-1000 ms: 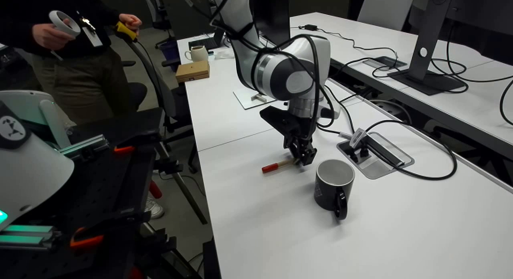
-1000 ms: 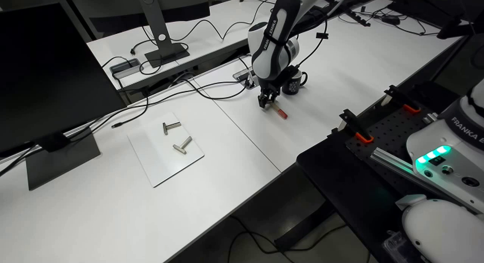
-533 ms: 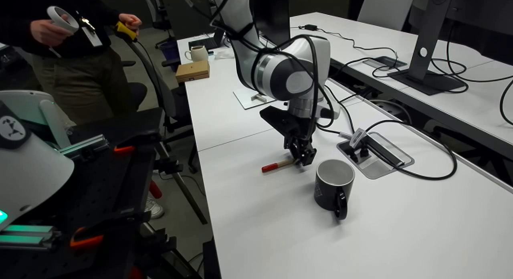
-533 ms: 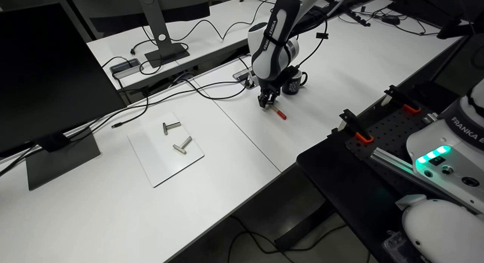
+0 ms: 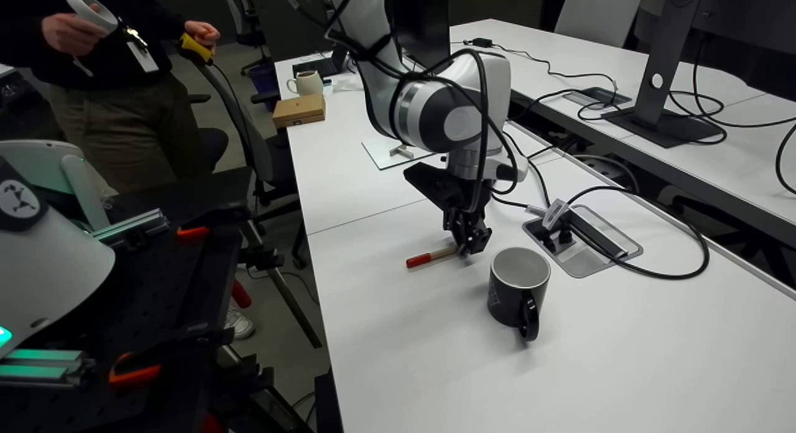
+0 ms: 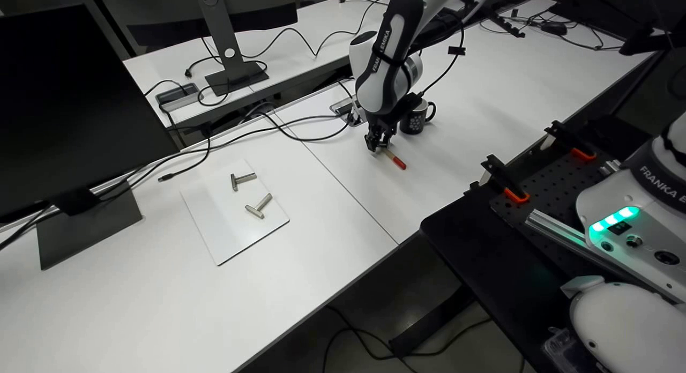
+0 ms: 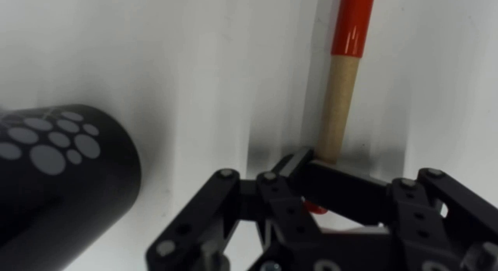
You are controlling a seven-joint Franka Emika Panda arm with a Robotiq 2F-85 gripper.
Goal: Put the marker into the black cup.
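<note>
Wrist view: gripper (image 7: 316,159) looks shut and empty over the marker (image 7: 343,72) near one end — long axis runs toward 12, about table (image 7: 214,80) level, can't tell if lifted. Upright black cup (image 7: 74,189) nearby at 9. Likely next: open, grip the marker, raise, shift to 9, tip that axis steep — flat won't drop in.

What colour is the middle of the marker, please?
The marker is tan in its middle, clearest in the wrist view.
</note>
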